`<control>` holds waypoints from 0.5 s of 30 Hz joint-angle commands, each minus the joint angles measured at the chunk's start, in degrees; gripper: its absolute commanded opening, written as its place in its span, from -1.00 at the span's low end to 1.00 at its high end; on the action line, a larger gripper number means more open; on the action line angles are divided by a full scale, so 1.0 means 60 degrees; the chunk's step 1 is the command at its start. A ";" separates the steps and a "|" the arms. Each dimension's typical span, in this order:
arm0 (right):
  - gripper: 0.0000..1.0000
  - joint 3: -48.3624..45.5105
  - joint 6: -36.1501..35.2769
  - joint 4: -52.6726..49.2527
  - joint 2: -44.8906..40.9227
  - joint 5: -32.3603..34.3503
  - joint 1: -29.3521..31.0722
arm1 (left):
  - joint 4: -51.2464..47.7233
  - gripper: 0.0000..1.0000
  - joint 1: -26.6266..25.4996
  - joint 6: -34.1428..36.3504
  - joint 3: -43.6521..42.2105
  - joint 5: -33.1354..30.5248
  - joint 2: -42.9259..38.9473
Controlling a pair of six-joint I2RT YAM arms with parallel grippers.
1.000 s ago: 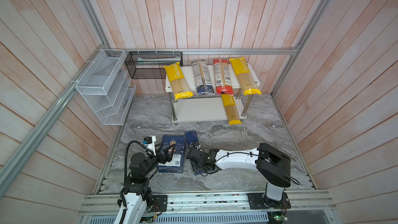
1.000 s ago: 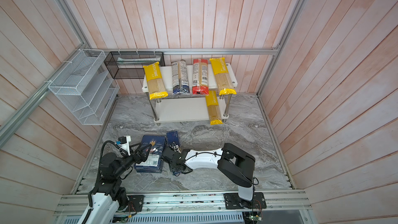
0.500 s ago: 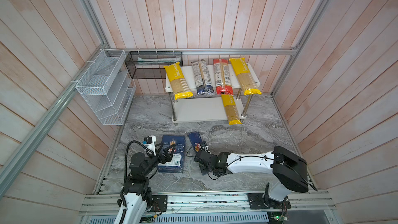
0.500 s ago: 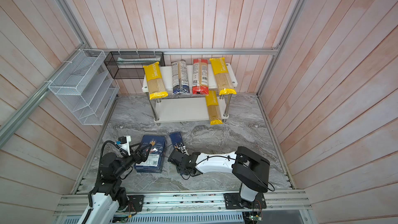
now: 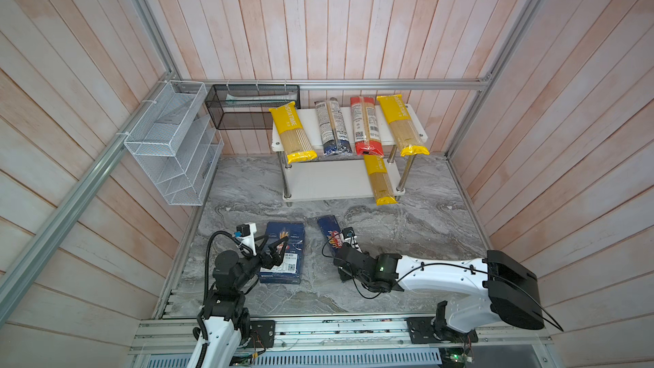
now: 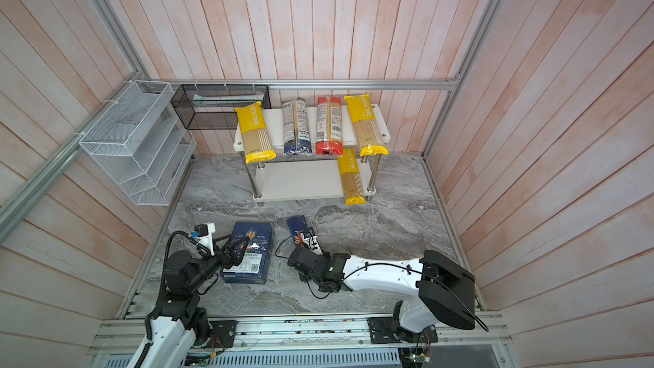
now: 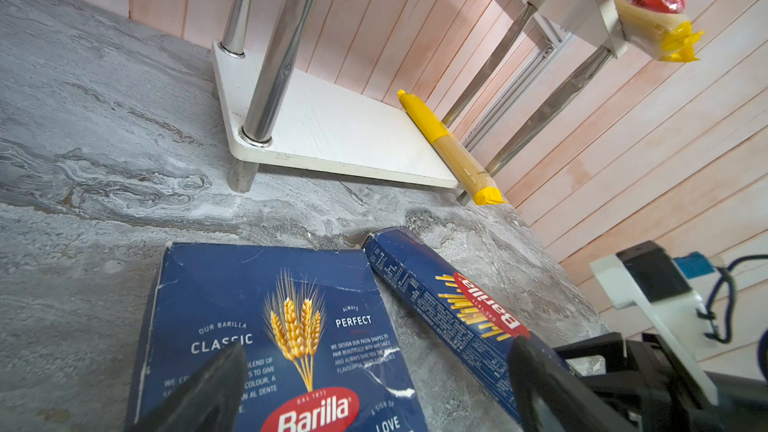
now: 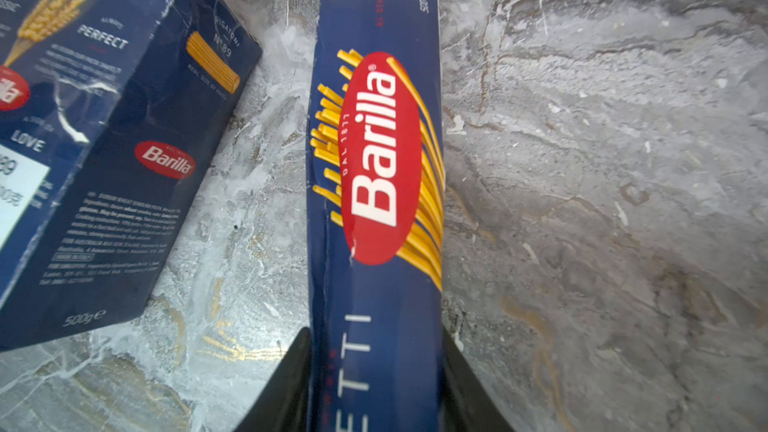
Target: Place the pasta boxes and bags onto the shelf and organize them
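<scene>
The narrow spaghetti box (image 8: 374, 201) is dark blue with a red Barilla oval and has its gripped end raised off the marble tabletop (image 8: 582, 160). The right gripper (image 8: 376, 367) is clamped on its sides, a pinch only the right wrist view shows. The left gripper (image 7: 376, 347) is spread wide over the wide box (image 7: 249, 305).

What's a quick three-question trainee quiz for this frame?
1. True or false: the narrow spaghetti box sits between the jaws of the right gripper.
2. How many bags lie on the shelf's top board? A three, B four, C five.
3. Fill in: the lone bag on the lower board is ___ in colour.
Key: 1 true; 2 B (two yellow bags, blue bag, red bag); 3 yellow.
</scene>
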 commanded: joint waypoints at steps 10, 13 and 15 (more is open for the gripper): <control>-0.33 -0.0438 -0.0427 0.1350 -0.2069 0.1995 -0.0050 | 0.0173 1.00 -0.0049 0.0046 -0.0108 -0.0071 -0.0014; -0.11 -0.0558 -0.0347 0.1123 -0.1991 0.0879 -0.0615 | 0.0180 0.99 -0.0052 0.0047 -0.0115 -0.0075 -0.0021; 0.07 -0.0546 -0.0575 0.0923 -0.1809 0.0436 -0.0707 | 0.0180 1.00 -0.0049 0.0047 -0.0108 -0.0068 -0.0022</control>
